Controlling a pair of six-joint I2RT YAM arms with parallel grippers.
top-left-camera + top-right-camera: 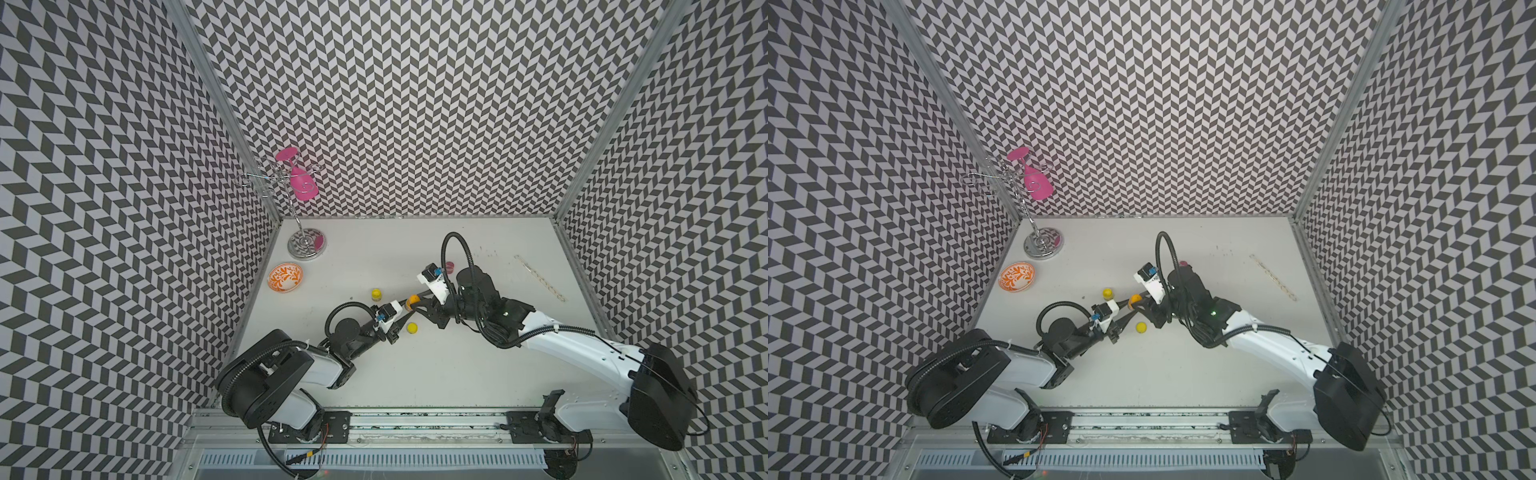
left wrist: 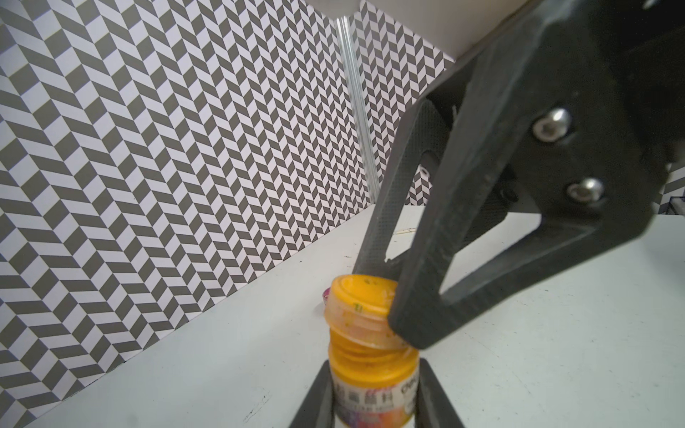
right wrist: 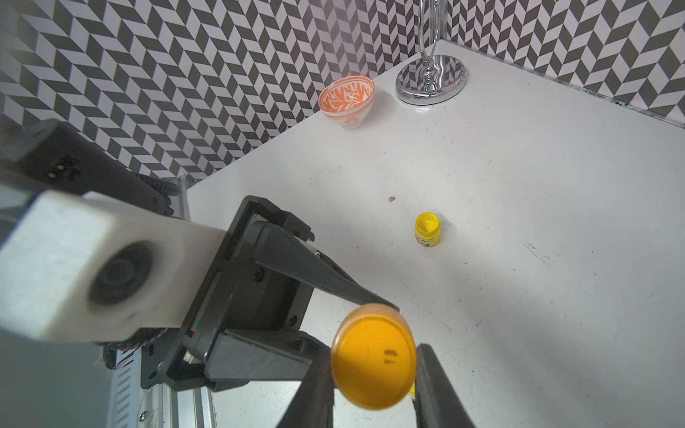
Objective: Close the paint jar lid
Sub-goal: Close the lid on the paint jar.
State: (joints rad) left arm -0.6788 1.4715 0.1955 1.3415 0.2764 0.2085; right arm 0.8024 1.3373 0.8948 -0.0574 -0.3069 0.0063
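Observation:
An orange paint jar (image 2: pixel 374 392) with a printed label stands between the fingers of my left gripper (image 2: pixel 374 374), which is shut on its body. Its orange lid (image 2: pixel 361 311) sits tilted on the threaded neck, and some thread shows below it. My right gripper (image 3: pixel 374 367) is shut on the lid (image 3: pixel 374 357) from the sides. In both top views the jar (image 1: pixel 411 302) (image 1: pixel 1134 301) is held above mid-table, where the left gripper (image 1: pixel 408 307) and right gripper (image 1: pixel 417 302) meet.
A small yellow jar (image 1: pixel 376 294) (image 3: pixel 427 229) stands just behind, and a yellow round piece (image 1: pixel 412 328) lies just in front. An orange-patterned bowl (image 1: pixel 285 277), a chrome rack (image 1: pixel 306 245) with a pink glass (image 1: pixel 302 185), a pink jar (image 1: pixel 449 266) and a pale strip (image 1: pixel 539 277) are farther off.

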